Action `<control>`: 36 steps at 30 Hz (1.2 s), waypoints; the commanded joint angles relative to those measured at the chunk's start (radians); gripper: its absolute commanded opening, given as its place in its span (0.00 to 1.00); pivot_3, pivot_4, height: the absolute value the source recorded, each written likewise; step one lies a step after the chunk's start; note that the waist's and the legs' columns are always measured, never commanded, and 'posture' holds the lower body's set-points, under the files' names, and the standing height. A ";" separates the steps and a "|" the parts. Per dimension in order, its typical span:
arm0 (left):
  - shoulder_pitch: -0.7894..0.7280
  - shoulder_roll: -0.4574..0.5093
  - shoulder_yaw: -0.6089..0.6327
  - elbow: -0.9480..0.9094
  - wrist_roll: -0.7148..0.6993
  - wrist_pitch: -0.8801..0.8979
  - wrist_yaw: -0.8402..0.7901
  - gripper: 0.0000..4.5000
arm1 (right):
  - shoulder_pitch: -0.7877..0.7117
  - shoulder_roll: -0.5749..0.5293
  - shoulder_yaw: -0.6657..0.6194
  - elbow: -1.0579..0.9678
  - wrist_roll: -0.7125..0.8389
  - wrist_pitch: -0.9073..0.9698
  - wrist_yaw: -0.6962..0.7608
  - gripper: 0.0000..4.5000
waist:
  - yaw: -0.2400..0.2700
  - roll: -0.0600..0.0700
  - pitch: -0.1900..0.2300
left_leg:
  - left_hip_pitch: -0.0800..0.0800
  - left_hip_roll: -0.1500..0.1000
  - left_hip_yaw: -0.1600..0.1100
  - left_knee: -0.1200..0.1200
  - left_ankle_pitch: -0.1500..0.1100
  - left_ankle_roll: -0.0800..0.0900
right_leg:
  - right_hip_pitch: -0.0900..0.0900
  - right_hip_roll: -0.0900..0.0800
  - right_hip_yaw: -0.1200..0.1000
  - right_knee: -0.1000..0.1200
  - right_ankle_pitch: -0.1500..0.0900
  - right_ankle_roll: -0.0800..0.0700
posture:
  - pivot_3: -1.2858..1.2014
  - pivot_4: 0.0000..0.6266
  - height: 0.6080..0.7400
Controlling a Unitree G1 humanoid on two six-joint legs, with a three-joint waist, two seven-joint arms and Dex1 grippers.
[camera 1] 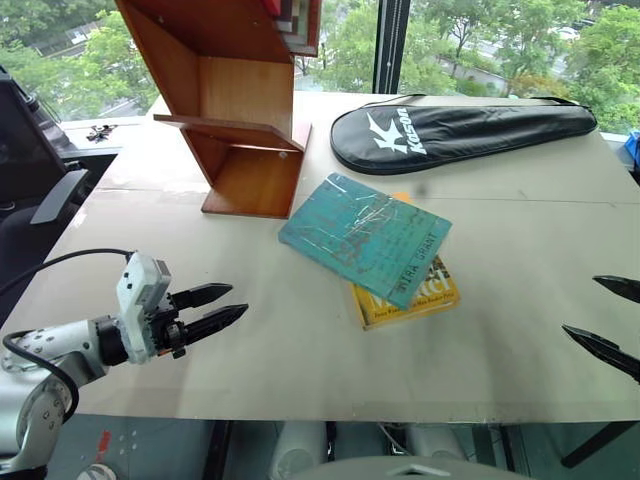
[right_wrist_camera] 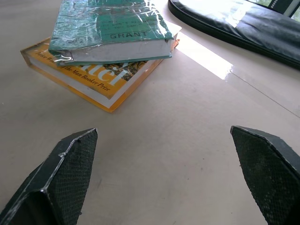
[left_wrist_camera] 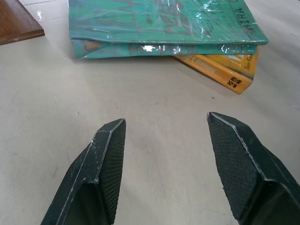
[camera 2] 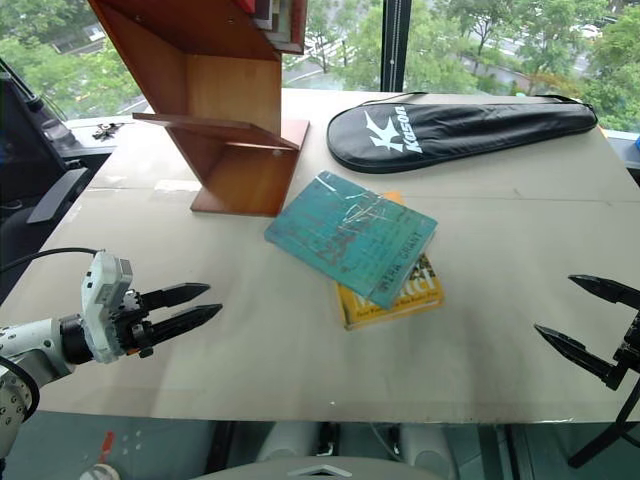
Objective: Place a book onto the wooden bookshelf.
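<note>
A teal-green book [camera 1: 365, 236] with a glossy cover lies flat mid-table, resting partly on a yellow book [camera 1: 410, 293]. The reddish-brown wooden bookshelf [camera 1: 235, 105] stands at the back left of the table. My left gripper [camera 1: 228, 304] hovers open over the front left of the table, pointing toward the books and well short of them. At the right edge my right gripper [camera 2: 586, 323] is open too, its fingers aimed left at the books. The left wrist view has the teal book's spine [left_wrist_camera: 154, 47] ahead of the open fingers; the right wrist view has its page edge [right_wrist_camera: 122, 51].
A black racket cover [camera 1: 460, 132] lies across the back right of the table. A few books [camera 1: 298, 22] stand on the shelf unit's upper level. A dark chair [camera 1: 30, 160] sits beyond the table's left edge. Bare tabletop [camera 1: 300, 350] stretches between both grippers and the books.
</note>
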 commanded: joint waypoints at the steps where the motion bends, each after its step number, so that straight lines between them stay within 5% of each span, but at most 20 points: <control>1: -0.036 -0.013 -0.005 -0.041 -0.011 -0.001 0.037 0.62 | -0.031 0.003 0.016 -0.020 -0.019 -0.054 -0.023 1.00 | 0.000 0.000 0.000 | 0.000 0.000 0.000 0.000 0.000 0.000 | 0.000 0.000 0.000 0.000 0.000 0.000 | 0.52 0.24 1.00; 9: -0.229 -0.099 -0.091 -0.092 -0.103 0.134 0.238 0.62 | -0.161 0.016 0.158 -0.066 0.031 -0.031 -0.085 1.00 | 0.000 0.000 0.000 | 0.001 0.000 0.000 0.000 0.000 0.000 | 0.002 0.000 0.000 0.000 0.002 0.003 | 0.52 0.24 1.00; 14: -0.259 -0.235 -0.102 -0.018 -0.553 0.516 0.607 0.62 | -0.150 0.000 0.204 -0.122 0.109 -0.010 -0.009 1.00 | -0.001 0.001 0.000 | 0.001 0.000 -0.001 0.000 0.000 0.000 | 0.002 -0.001 0.000 0.000 0.002 0.004 | 0.52 0.24 1.00; 21: -0.229 -0.506 -0.196 0.093 -1.012 0.421 1.148 0.62 | -0.086 0.032 0.210 -0.163 0.118 -0.038 -0.007 1.00 | 0.002 -0.001 0.000 | 0.001 -0.001 -0.003 0.000 0.000 0.000 | 0.003 -0.004 -0.002 0.000 0.003 0.004 | 0.52 0.24 1.00; 26: -0.287 -0.676 -0.257 0.165 -1.045 0.302 1.294 0.62 | -0.031 0.046 0.201 -0.175 0.115 -0.052 -0.005 1.00 | 0.005 0.001 -0.001 | 0.002 -0.002 -0.003 0.001 0.000 0.000 | 0.005 -0.004 -0.003 0.000 0.001 0.001 | 0.52 0.24 1.00; 36: -0.446 -0.790 -0.282 0.331 -0.966 0.227 1.291 0.62 | -0.009 0.028 0.181 -0.236 0.151 -0.042 -0.029 1.00 | 0.005 0.005 -0.004 | 0.002 -0.003 -0.003 0.002 0.000 0.000 | 0.006 0.005 0.000 0.000 0.001 0.001 | 0.52 0.24 1.00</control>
